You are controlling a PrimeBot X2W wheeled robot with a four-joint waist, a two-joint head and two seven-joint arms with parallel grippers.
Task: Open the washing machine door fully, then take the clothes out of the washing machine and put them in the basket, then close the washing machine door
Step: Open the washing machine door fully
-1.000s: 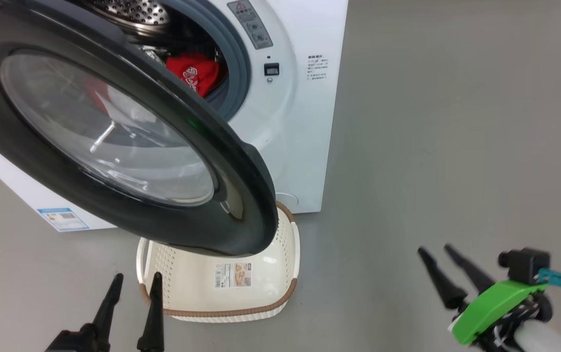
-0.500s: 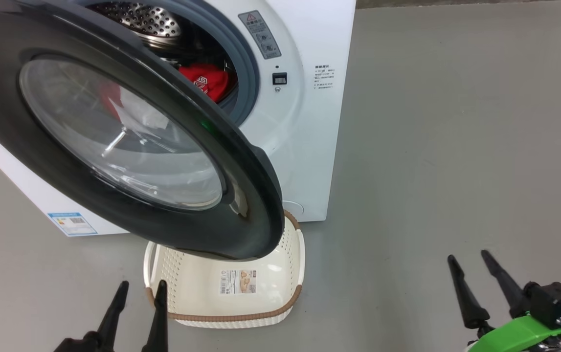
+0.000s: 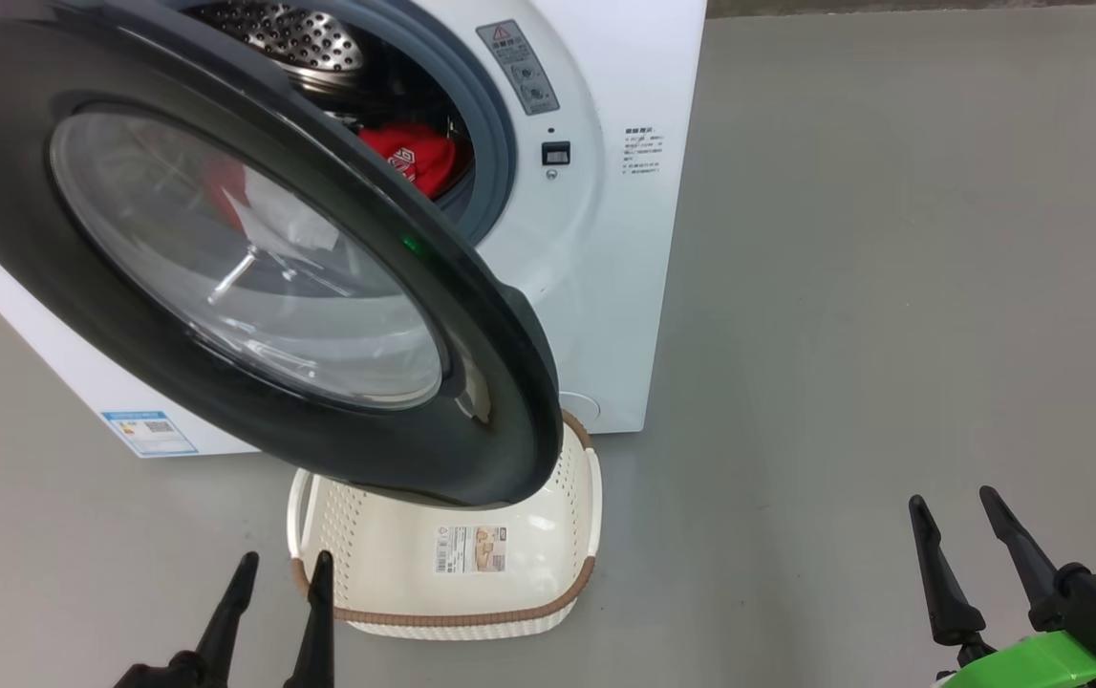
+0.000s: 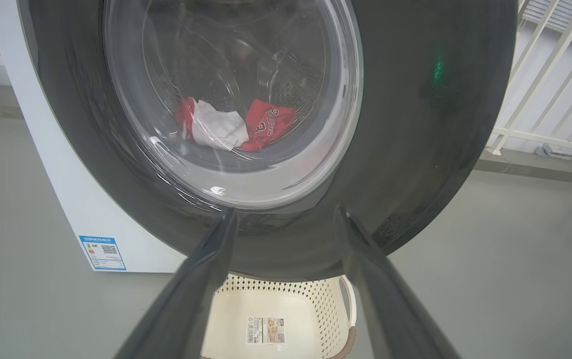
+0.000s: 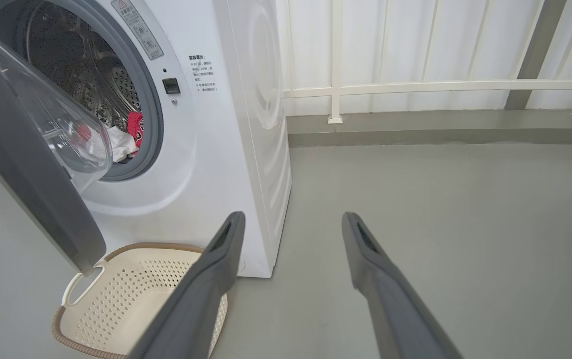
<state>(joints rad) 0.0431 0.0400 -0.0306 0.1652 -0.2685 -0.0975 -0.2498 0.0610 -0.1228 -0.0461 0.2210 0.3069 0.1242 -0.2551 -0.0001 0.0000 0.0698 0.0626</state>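
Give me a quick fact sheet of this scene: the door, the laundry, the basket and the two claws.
washing machine door: partly open, swung out above the basket
clothes: red and white, lying inside the washing machine
basket: empty, on the floor in front of the machine
left gripper: open, holding nothing, facing the door
right gripper: open, holding nothing, over bare floor

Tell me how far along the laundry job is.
Done: the washing machine door stands partly open, not yet fully. In hand: nothing; the left pincer and right pincer are open and empty. Left: the clothes lie in the drum, the basket is empty, door closing remains.
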